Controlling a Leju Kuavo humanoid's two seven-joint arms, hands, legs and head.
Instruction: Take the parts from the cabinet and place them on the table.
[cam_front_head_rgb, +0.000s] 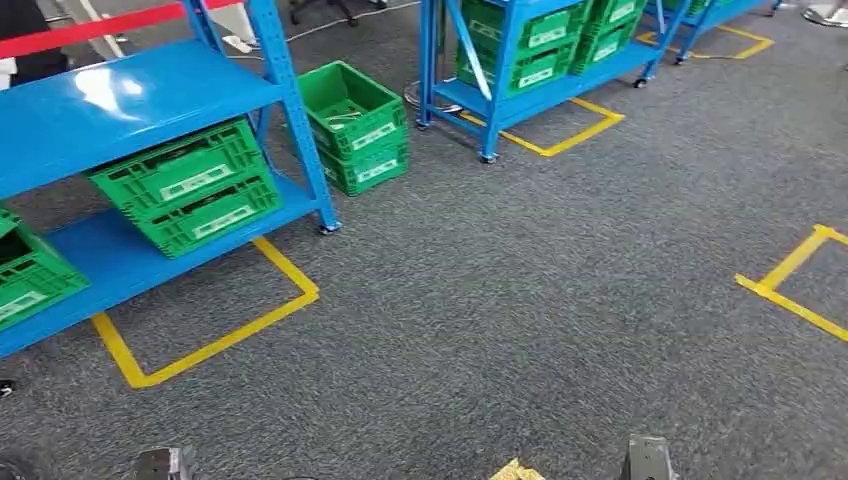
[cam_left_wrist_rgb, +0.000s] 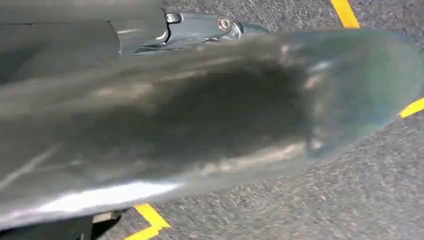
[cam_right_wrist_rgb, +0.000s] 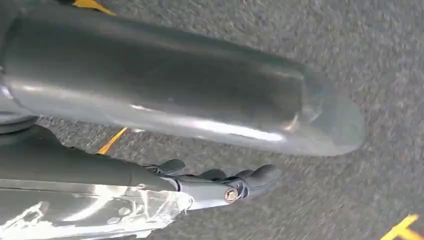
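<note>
Green slatted plastic crates (cam_front_head_rgb: 190, 185) sit on the blue metal shelving rack (cam_front_head_rgb: 120, 110); the right hand (cam_right_wrist_rgb: 235, 182) holds nothing; the left hand's state cannot be told.

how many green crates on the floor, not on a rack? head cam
2, stacked as one pile on the carpet between the two blue racks: the upper one open-topped with items inside, the lower one beneath it. Others could be hidden behind the racks.
</note>
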